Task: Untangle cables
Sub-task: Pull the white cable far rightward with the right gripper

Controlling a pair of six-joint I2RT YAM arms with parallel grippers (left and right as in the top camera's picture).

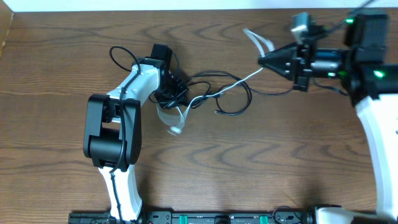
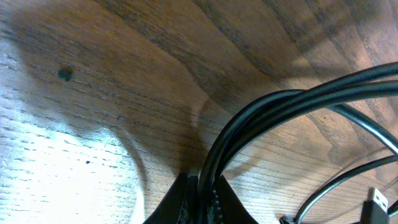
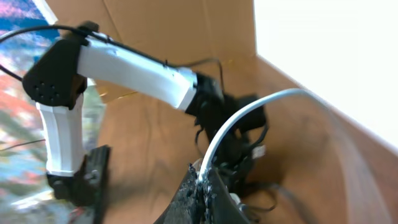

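Your left gripper has its fingers clamped on a bundle of thin black cords, which sit right at the tips. Their loops fan out toward 3 o'clock over the brown wood-grain table. A small black plug lies flat beside them. Your right gripper is pinching the thin white cord. That cord runs toward 8 o'clock through the black tangle mid-table. Its far end lies at 6 o'clock of the left gripper.

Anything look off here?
Nothing damaged. The white cord stretches from the right gripper into the black cords bunched at the left gripper. It is not yet free of the tangle.
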